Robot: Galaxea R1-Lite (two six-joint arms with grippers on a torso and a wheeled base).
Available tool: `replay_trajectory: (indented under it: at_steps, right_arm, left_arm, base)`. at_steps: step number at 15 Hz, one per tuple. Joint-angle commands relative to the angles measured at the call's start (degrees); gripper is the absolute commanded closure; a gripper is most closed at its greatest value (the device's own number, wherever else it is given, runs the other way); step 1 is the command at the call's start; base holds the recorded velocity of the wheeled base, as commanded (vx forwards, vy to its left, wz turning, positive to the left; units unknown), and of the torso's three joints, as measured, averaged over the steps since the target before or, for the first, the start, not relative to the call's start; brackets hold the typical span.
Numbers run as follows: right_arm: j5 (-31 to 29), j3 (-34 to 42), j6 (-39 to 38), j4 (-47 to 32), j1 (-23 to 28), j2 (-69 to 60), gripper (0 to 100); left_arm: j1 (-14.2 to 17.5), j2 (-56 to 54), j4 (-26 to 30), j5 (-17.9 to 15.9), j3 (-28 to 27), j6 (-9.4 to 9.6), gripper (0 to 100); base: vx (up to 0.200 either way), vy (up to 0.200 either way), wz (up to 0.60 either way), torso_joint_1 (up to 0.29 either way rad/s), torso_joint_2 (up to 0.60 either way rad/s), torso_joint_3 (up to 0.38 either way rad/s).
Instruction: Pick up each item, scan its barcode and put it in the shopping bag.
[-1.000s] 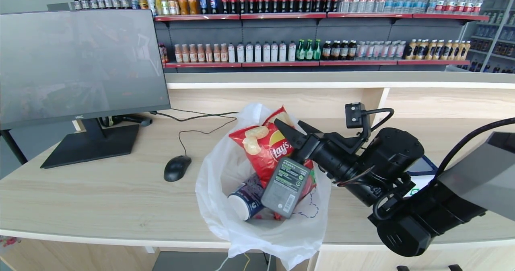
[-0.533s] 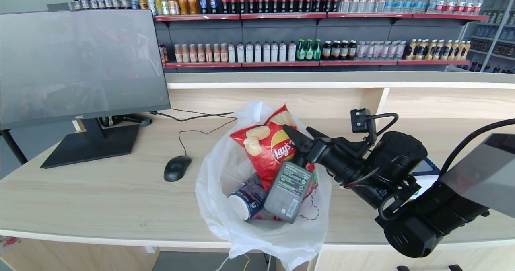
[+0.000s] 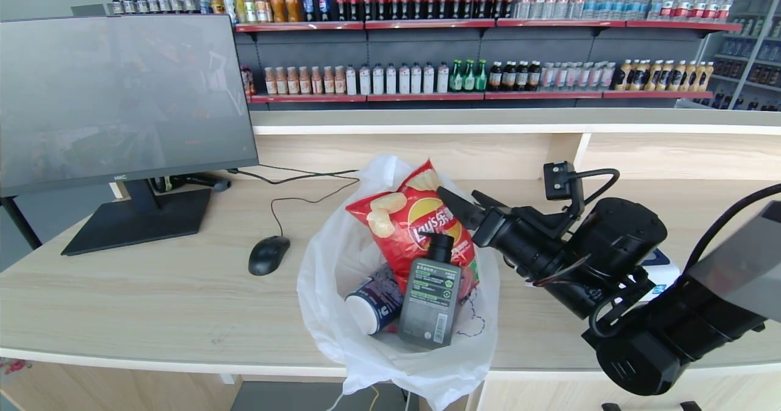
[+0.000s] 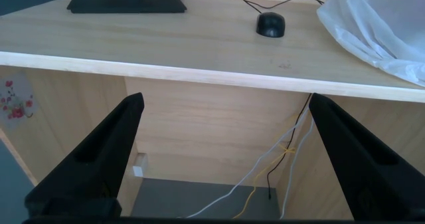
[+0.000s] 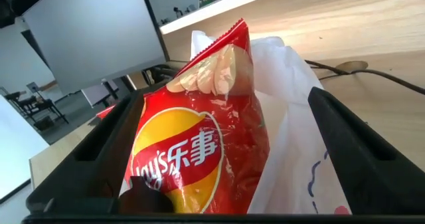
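A white plastic shopping bag (image 3: 326,277) stands open at the counter's front edge. Inside it are a red chips bag (image 3: 406,225), a blue cup (image 3: 373,300) lying on its side, and a grey bottle (image 3: 430,301) with a black cap, standing upright in front of the chips. My right gripper (image 3: 459,196) is open just right of the chips bag, above the bag's right rim, holding nothing. In the right wrist view the chips bag (image 5: 192,151) sits between the spread fingers (image 5: 358,144). My left gripper (image 4: 226,151) is open just in front of the counter edge (image 4: 199,68).
A monitor (image 3: 116,94) on a black stand occupies the left of the counter, with a black mouse (image 3: 268,254) and cables between it and the bag. A blue-and-white item (image 3: 662,271) lies under my right arm. Drink shelves stand behind the raised back counter.
The right gripper stayed open while the grey bottle tipped upright in the bag. The gripper then drew back to the right.
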State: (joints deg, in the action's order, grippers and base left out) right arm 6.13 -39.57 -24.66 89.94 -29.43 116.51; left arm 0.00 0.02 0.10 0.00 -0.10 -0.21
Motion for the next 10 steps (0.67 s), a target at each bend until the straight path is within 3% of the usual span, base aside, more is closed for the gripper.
replay_trajectory:
  at_steps: [1, 7, 10]
  right_arm:
    - [0.0, 0.4, 0.1, 0.1, 0.1, -1.3, 0]
    - [0.3, 8.1, 4.4, 0.1, -0.6, -12.6, 0]
    - [0.8, 16.5, 9.7, 0.1, -1.2, -24.0, 0]
  left_arm:
    - [0.0, 0.0, 0.0, 0.0, 0.0, -0.06, 0]
    - [0.0, 0.0, 0.0, 0.0, 0.0, 0.03, 0]
    - [0.0, 0.0, 0.0, 0.0, 0.0, -0.06, 0]
  base:
    - [0.0, 0.0, 0.0, 0.0, 0.0, 0.0]
    - [0.0, 0.0, 0.0, 0.0, 0.0, 0.0]
    - [0.0, 0.0, 0.0, 0.0, 0.0, 0.0]
